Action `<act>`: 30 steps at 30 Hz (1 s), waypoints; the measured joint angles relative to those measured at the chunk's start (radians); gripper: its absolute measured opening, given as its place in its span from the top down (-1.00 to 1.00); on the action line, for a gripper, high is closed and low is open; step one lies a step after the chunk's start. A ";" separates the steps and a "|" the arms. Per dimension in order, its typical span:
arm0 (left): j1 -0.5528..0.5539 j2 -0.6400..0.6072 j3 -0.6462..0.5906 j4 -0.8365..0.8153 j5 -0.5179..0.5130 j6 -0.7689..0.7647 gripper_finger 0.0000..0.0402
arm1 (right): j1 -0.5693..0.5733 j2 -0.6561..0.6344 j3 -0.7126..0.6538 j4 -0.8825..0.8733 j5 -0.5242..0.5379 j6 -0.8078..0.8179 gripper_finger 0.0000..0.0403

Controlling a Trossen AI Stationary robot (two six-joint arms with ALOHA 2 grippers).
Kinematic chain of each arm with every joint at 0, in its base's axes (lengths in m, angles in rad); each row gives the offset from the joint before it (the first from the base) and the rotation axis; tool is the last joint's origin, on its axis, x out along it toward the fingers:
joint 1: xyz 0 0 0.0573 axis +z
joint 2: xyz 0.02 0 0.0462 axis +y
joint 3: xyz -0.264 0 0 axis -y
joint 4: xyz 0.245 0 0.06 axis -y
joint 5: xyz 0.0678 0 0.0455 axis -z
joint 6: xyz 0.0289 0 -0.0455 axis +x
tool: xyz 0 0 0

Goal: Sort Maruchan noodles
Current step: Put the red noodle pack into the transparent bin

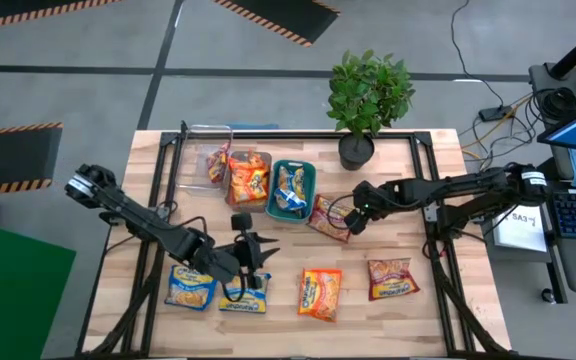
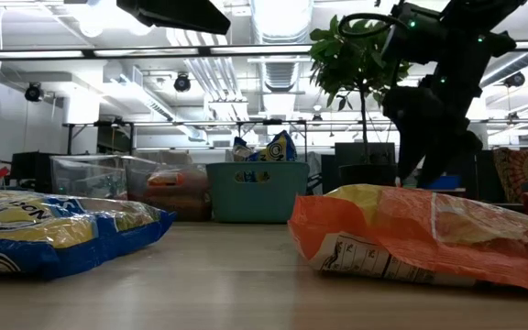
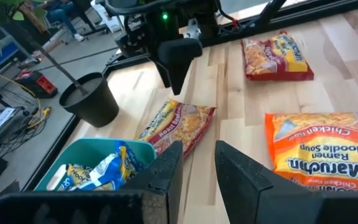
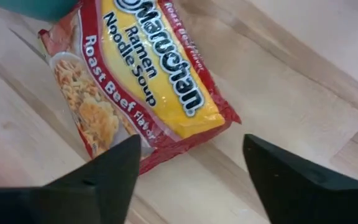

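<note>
Several Maruchan noodle packets lie flat on the wooden table. A red roast beef packet [image 4: 135, 81] lies beside the teal bin [image 1: 290, 190], and my right gripper [image 4: 188, 168] hangs open just above its near edge, one finger on each side. Another red packet [image 1: 393, 278], an orange one [image 1: 320, 293] and two blue ones [image 1: 190, 287] [image 1: 246, 295] lie along the near side. My left gripper [image 3: 197, 165] hovers above the table by the blue packets, open with a narrow gap and nothing in it.
A clear bin [image 1: 208, 160], a bin holding orange packets [image 1: 248, 178] and the teal bin with blue packets stand in a row at the far left. A potted plant [image 1: 360, 100] stands at the far edge. Bare table lies between the bins and the near packets.
</note>
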State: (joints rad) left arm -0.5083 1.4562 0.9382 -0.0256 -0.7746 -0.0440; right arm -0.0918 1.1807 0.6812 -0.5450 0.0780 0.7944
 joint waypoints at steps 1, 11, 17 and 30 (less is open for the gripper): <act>0.000 0.000 0.000 -0.001 0.000 -0.002 0.62 | -0.004 -0.003 -0.002 0.000 0.000 0.000 -0.38; 0.000 0.001 -0.004 -0.028 -0.001 -0.035 0.62 | 0.011 -0.075 -0.128 0.229 0.022 -0.309 -0.70; 0.000 0.001 -0.004 -0.028 -0.001 -0.044 0.62 | 0.055 -0.071 -0.272 0.491 0.116 -0.349 -0.68; 0.009 0.001 -0.005 -0.028 -0.001 -0.044 0.62 | 0.061 0.125 -0.418 0.961 0.182 -0.360 -0.64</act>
State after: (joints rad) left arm -0.4992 1.4570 0.9333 -0.0532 -0.7757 -0.0875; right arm -0.0308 1.3055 0.2630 0.4157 0.2599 0.4343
